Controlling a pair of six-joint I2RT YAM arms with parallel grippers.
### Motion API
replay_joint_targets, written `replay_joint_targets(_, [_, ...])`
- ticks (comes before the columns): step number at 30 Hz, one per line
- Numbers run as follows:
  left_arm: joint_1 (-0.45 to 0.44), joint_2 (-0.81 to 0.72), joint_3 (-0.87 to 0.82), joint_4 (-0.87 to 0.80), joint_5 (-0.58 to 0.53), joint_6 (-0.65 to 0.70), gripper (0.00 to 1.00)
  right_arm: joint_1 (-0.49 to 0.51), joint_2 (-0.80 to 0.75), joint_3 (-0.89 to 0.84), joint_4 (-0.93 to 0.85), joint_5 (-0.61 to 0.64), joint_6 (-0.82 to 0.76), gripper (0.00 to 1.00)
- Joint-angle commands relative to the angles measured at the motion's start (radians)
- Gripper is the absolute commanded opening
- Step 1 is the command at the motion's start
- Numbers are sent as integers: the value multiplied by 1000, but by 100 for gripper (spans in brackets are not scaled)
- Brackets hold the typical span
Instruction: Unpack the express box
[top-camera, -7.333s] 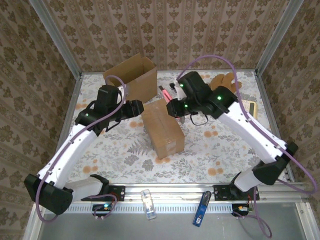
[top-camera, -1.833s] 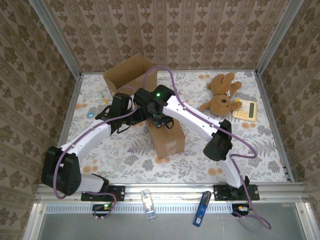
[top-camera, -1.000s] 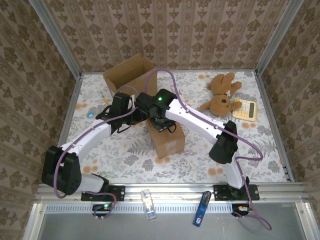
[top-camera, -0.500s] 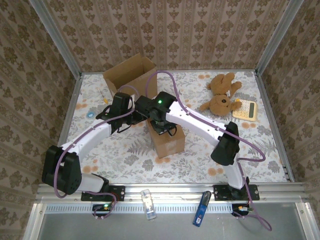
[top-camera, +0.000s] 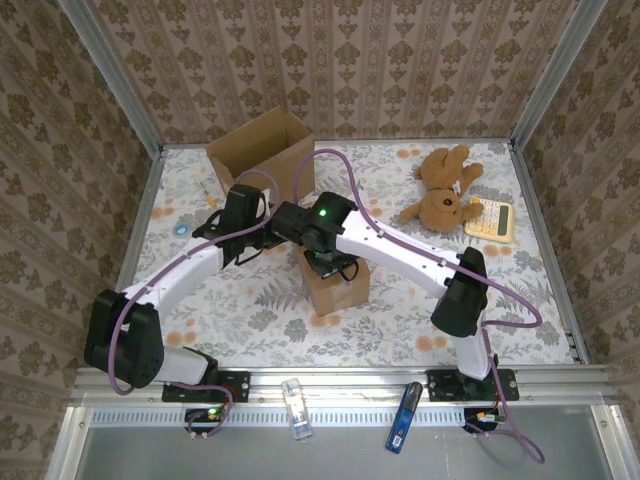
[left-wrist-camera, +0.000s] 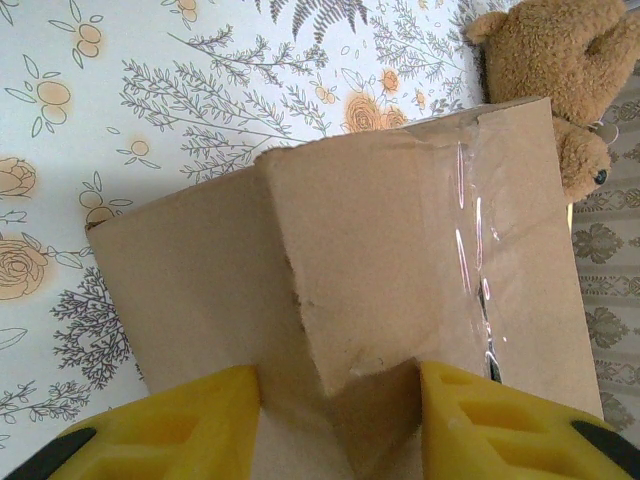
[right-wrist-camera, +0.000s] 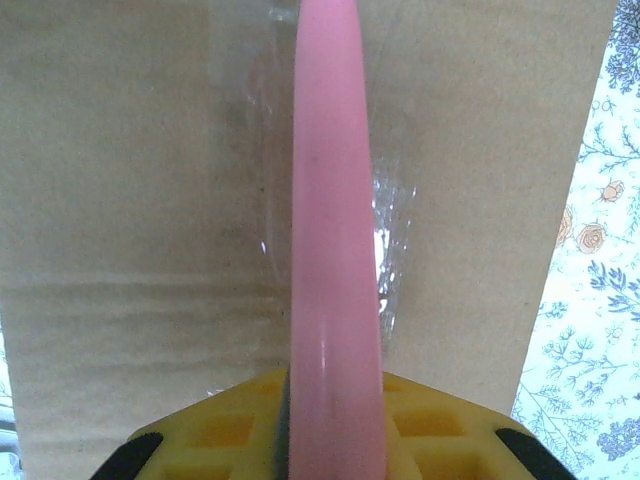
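Cardboard express box (top-camera: 336, 290) is taped shut, nothing unpacked yet. Left tool (left-wrist-camera: 338, 390) pinches its end; right tool (right-wrist-camera: 335, 405) pinches a pink cutter (right-wrist-camera: 330, 230) over the tape (right-wrist-camera: 388, 250).

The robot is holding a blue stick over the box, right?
No, the stick is pink, not blue. The right wrist view shows the right gripper holding it over the box.
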Motion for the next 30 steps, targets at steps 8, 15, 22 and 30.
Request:
replay_joint_targets(8, [2, 66, -41, -139, -69, 17, 43, 42, -58, -78, -71, -74, 60, 0])
replay_joint_targets(15, [2, 61, -44, -141, -73, 18, 43, 65, -68, -100, -78, -80, 91, 0])
replay_joint_targets(22, [30, 58, -44, -142, -73, 19, 43, 79, -99, -133, -92, -77, 116, 0])
replay_joint_targets(30, [31, 59, -45, -139, -73, 19, 42, 99, -140, -189, -91, -83, 148, 0])
